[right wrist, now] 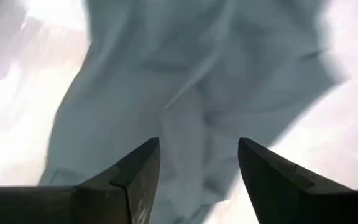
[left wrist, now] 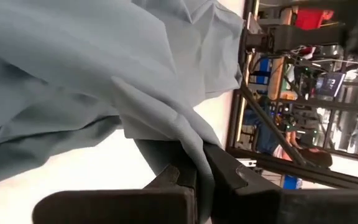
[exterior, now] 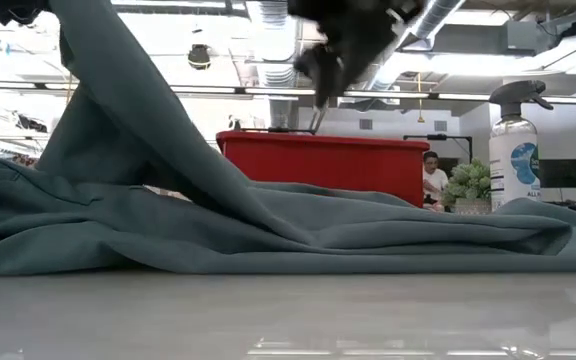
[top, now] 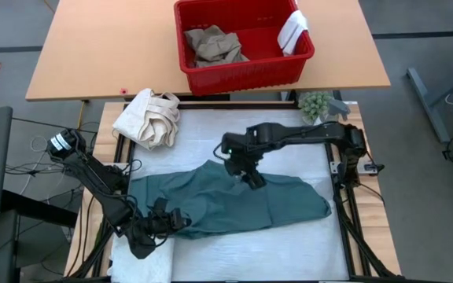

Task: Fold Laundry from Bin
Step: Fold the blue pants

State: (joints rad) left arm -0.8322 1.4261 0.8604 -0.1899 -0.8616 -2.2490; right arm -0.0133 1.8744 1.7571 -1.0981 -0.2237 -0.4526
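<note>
Below right claw [right wrist: 194, 168], teal garment [top: 234, 200]; unheld

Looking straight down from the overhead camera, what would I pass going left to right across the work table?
Left tool shut on the teal garment's edge → right tool open above the garment → the garment's right end.

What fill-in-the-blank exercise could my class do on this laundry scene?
1. The left gripper is shut on the teal ____.
2. The right gripper hangs over the garment with its fingers ____.
3. The tan trousers lie inside the ____ bin.
4. The cream cloth lies ____ the bin.

Missing words: garment; open; red; outside
</note>
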